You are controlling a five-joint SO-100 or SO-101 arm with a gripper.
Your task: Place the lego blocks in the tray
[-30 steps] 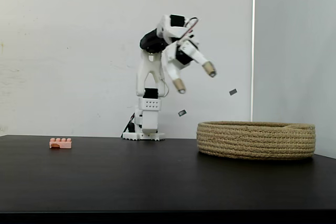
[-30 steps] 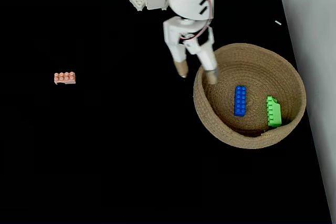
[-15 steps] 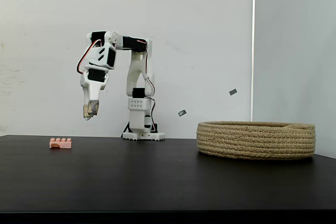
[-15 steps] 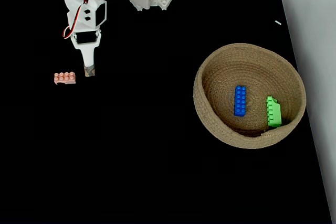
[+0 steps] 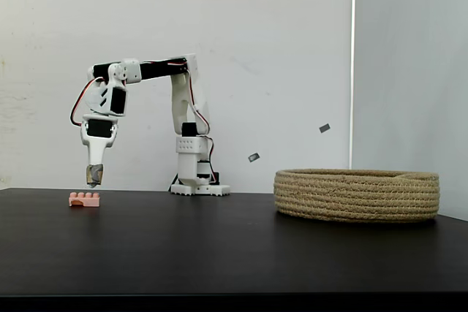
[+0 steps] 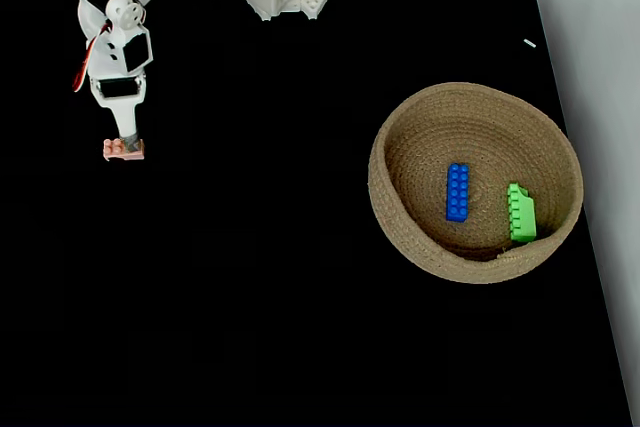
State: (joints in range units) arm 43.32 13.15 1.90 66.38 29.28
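One arm reaching down — gripper seemingly just above pink brick.

Two bricks in, pink one out

You've got the blue brick flat mid-basket and the green brick tilted vs. the right inner wall of the rope tray; pink brick sits studs-up on the table, well left.
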